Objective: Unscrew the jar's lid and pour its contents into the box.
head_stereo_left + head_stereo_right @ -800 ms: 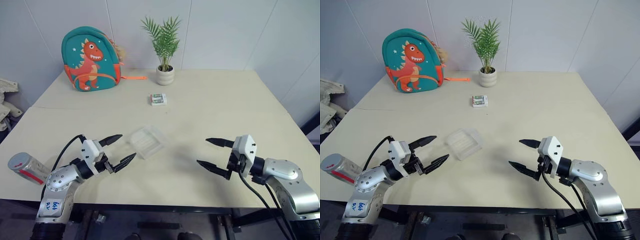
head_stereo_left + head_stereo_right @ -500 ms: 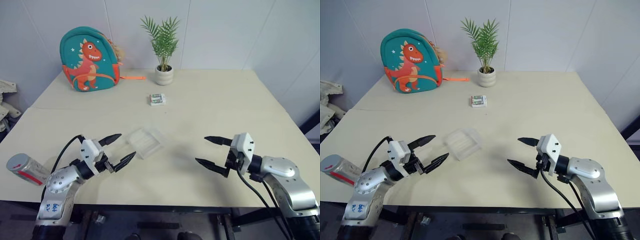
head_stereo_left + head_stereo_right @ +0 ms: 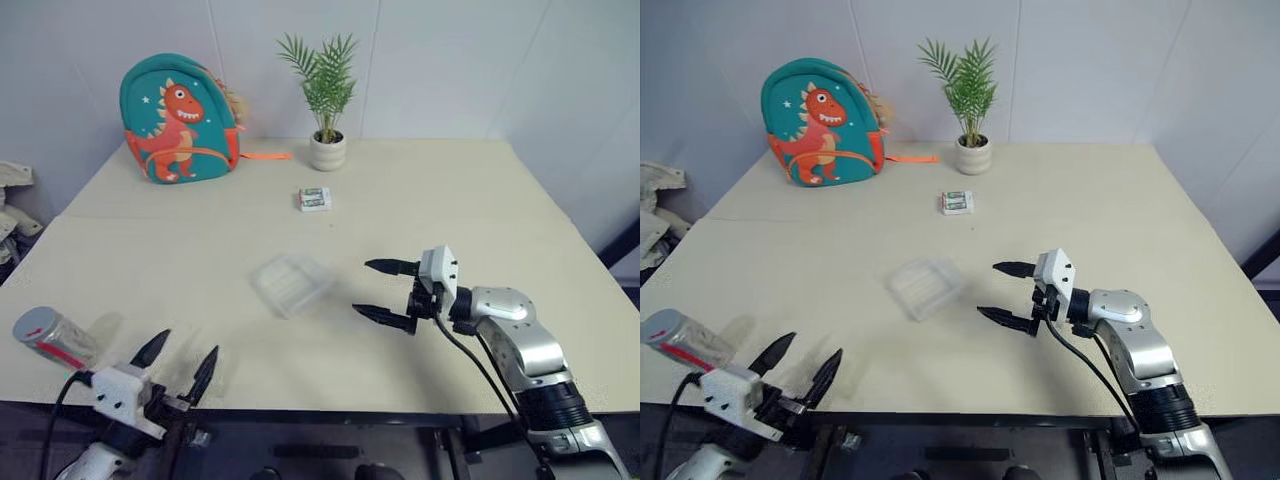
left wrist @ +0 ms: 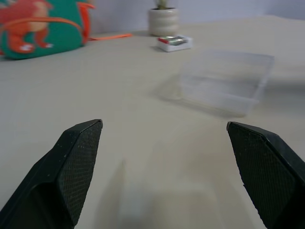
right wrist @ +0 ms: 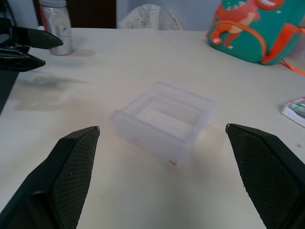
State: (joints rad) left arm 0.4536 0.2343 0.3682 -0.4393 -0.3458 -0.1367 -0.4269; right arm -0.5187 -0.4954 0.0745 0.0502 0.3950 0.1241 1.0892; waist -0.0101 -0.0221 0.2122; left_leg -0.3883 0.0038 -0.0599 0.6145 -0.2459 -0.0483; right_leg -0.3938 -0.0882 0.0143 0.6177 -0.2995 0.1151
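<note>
Clear plastic box (image 3: pixel 291 284) sits mid-table, a little toward the near edge and left of centre, turned at an angle to the table (image 3: pixel 480 200) edges. Nothing can be made out inside it.

Jar (image 3: pixel 53 337): grey translucent cylinder with red marks, close to the near-left corner, near the left edge. In the head views it looks tilted; in the right wrist view it appears upright. Lid (image 5: pixel 52 2) still on top. Contents not discernible through the wall.

Left gripper (image 3: pixel 177 361): low at the near edge of the table, between the jar and the box but nearer the jar, apart from both. Black fingers spread wide, nothing between them. Its wrist view looks across bare tabletop toward the box.

Right gripper (image 3: pixel 386 291): over the table just right of the box, pointing leftward at it. Fingers spread wide, holding nothing, tips short of the box wall. Its wrist view has the box framed between the two fingers, with the jar and the left gripper beyond.

Far side of table: teal backpack (image 3: pixel 178 118) with an orange dinosaur near the far-left corner; potted plant (image 3: pixel 326 100) in a white pot at the middle of the far edge; small white-and-green packet (image 3: pixel 315 198) just in front of the pot.
</note>
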